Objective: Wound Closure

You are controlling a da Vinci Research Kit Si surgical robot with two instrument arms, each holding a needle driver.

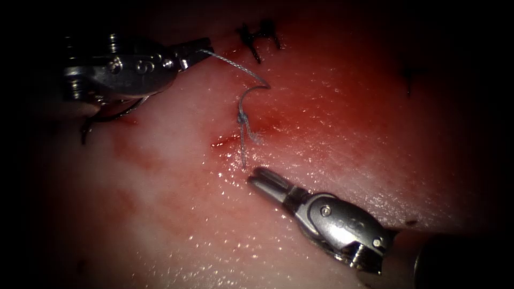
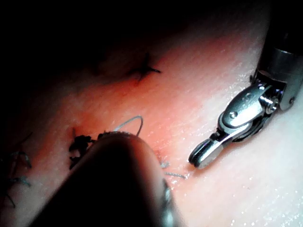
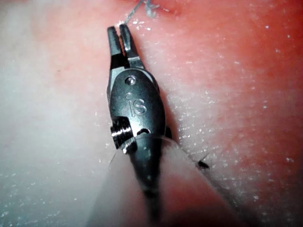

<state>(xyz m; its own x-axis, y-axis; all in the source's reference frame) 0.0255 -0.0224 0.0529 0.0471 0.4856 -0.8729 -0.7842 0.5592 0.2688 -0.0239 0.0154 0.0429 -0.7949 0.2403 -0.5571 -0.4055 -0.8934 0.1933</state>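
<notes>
A pale thread (image 1: pixel 251 88) arcs over the cut (image 1: pixel 227 141) at mid-tissue, running from a small knot (image 1: pixel 242 116) at the wound up and left to the left arm's tool (image 1: pixel 195 52), whose jaws are closed on its far end. Two short tails hang from the knot toward the viewer, the longer ending just short of the right arm's tool (image 1: pixel 257 174). That tool lies on the cut's right side, near the tail; its jaws are parted by a narrow slit and hold nothing, as the right wrist view confirms (image 3: pixel 119 35), where the thread's tail (image 3: pixel 135 12) sits just beyond the tips. A dark curved needle (image 1: pixel 115 112) peeks from beneath the left tool's body, well left of the cut; whether it rests on the tissue or enters it cannot be told. The tissue (image 1: pixel 332 134) glistens with red fluid (image 1: pixel 278 115) pooled around the wound. Dark finished stitches (image 1: pixel 259 37) sit above the knot, and another dark stitch mark (image 1: pixel 409 75) lies well to the right. In the left wrist view, the left tool's own body (image 2: pixel 118 184) blocks most of the knot, leaving a loop of thread (image 2: pixel 132 122) visible just above that body.
</notes>
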